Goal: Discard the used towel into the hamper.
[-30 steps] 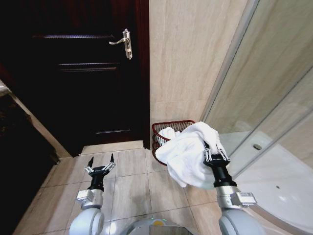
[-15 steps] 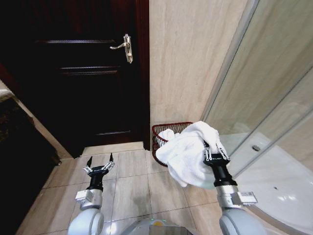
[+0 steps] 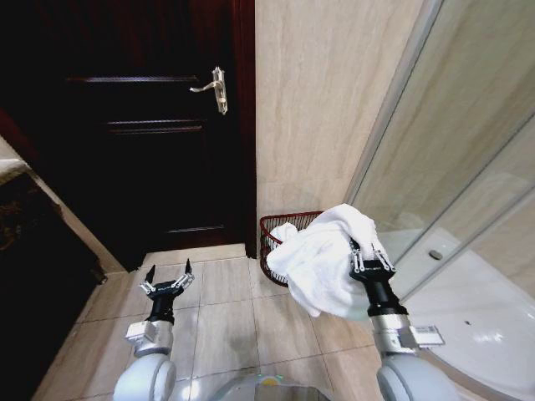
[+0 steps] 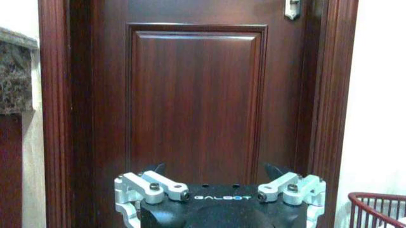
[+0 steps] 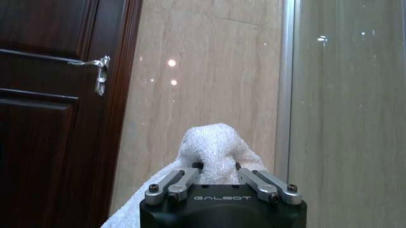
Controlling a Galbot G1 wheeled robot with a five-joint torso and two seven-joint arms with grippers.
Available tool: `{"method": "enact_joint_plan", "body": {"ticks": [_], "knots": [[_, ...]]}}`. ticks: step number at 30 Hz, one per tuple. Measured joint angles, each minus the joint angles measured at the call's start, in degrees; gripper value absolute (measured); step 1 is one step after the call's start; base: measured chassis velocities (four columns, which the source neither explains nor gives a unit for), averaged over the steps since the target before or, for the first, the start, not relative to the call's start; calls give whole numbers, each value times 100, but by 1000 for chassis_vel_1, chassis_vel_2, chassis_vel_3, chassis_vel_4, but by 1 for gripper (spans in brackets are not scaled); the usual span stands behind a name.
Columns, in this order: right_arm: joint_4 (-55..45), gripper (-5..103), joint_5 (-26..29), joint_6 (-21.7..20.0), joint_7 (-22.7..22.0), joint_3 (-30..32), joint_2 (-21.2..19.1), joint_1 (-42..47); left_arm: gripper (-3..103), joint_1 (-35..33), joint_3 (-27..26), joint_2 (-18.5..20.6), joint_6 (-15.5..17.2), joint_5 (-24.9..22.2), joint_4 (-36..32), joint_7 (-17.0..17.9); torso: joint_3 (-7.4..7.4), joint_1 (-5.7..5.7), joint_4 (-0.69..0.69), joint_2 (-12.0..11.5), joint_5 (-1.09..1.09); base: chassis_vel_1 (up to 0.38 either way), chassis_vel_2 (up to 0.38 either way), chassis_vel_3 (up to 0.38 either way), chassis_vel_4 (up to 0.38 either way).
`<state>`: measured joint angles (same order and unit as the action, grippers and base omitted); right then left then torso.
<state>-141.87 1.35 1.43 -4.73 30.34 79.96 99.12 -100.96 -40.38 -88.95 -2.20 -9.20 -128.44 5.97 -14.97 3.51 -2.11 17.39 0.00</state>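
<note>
Dark wood panelled door (image 3: pixel 142 134) at 11 o'clock, shut, silver lever handle (image 3: pixel 213 88) at its right edge; beige tiled wall (image 3: pixel 326 109) at 12; glass shower screen (image 3: pixel 468 159) at 2 o'clock; beige floor tiles (image 3: pixel 226 313) at 6.

The white towel (image 3: pixel 322 263) draped over the right gripper's fingers (image 3: pixel 358 259) hides the near side of the hamper (image 3: pixel 276 227) beyond them. In the left wrist view, the picture's edge cuts off most of the hamper beside the left gripper's fingers (image 4: pixel 157 169).
</note>
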Motion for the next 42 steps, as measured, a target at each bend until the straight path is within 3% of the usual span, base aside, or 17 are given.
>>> {"method": "enact_joint_plan", "body": {"ticks": [42], "knots": [[31, 18, 204, 65, 118, 187, -78, 28, 100, -112, 81, -244, 38, 71, -72, 228, -633, 362, 0, 996, 0, 1, 1, 1, 1]]}}
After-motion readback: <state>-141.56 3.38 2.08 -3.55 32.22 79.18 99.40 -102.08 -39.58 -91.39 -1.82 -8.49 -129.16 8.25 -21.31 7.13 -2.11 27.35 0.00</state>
